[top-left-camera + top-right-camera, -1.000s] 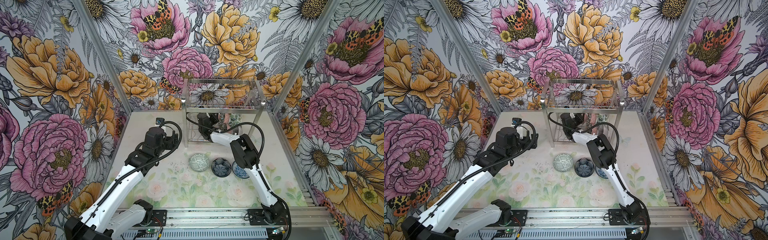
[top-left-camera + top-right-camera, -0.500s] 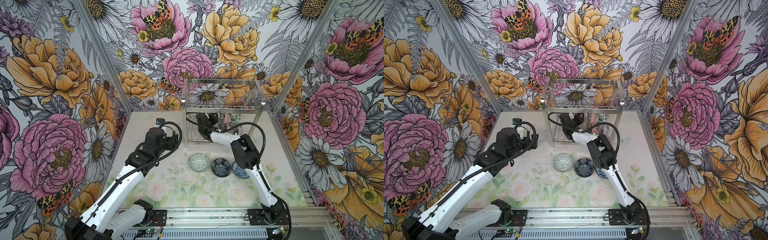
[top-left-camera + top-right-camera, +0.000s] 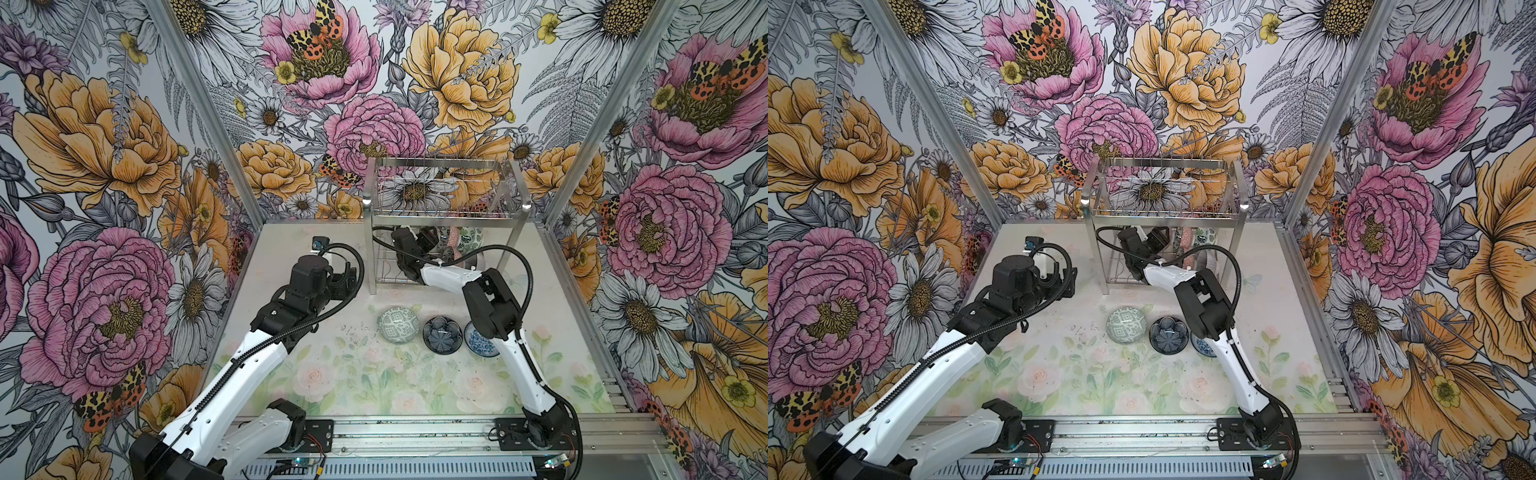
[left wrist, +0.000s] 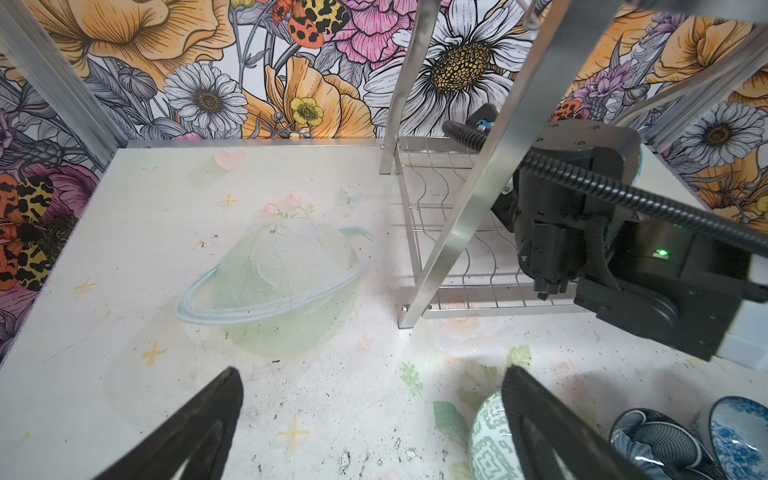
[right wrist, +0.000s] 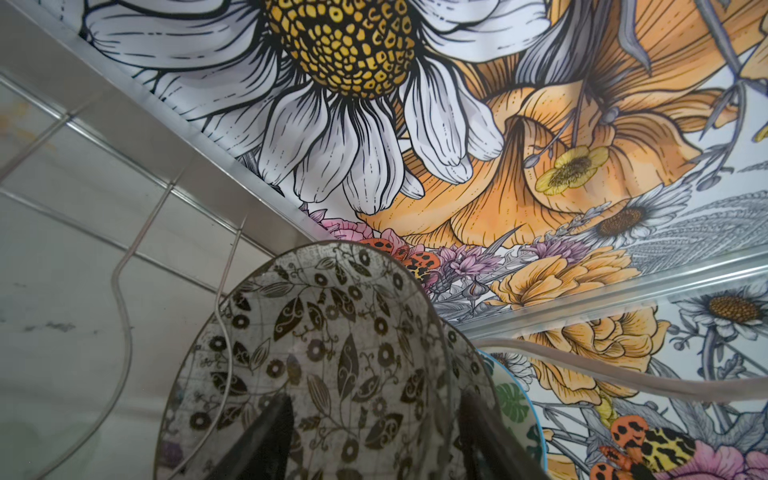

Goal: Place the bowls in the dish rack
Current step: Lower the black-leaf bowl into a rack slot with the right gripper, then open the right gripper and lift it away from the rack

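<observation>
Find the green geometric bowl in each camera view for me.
In a top view: green geometric bowl, leftmost of three on the table, before the dish rack.
In a top view: same place.
Left wrist: bottom edge, cut off.
Right wrist: not in it.
Shared landmark: the dish rack's steel frame.

Back at 12 o'clock the shiny two-tier steel wire dish rack [image 3: 444,216] blocks things, its lower shelf partly filled by the white right arm [image 3: 446,276] and upright patterned bowls [image 3: 469,239]. Three round ceramic bowls [image 3: 442,333] line up from centre toward 3. The pale floral tabletop [image 3: 332,386] at 6 to 7 is wide open.
</observation>
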Controlling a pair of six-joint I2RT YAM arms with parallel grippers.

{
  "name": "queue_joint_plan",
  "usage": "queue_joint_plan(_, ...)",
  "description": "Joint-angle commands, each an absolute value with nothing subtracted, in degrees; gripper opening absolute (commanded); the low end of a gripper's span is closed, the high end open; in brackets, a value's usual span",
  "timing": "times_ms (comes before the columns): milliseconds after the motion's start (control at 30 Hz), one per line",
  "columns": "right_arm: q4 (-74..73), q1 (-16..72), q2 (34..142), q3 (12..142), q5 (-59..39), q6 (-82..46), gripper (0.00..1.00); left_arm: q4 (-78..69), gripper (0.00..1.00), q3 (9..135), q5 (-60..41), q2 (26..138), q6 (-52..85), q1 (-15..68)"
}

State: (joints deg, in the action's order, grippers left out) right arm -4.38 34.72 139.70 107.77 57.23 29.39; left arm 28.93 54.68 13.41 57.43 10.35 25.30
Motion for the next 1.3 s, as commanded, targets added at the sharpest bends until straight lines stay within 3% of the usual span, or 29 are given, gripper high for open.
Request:
queue_joint_plan(0,-3.7,35.3,134.6,106.3,55.5,28.4,0.74,27.4,0.99,54.0,12.4,56.7,10.9,24.9)
queue_joint_plan(300,-4.2,36.6,126.5,97.3,48.8,26.3,1.00,27.3,0.99,53.4,12.4,56.1,11.3,24.8)
queue_joint_plan(900,-15.0,42.5,103.6,66.4,40.6,21.0,1.00,29.4,0.99,51.6,8.8,53.9,14.9,25.2)
queue_joint_plan(1267,-0.5,43.5,77.9,52.3,31.9,2.7,1.00,31.1,0.99,49.8,10.9,53.1,16.7,29.6)
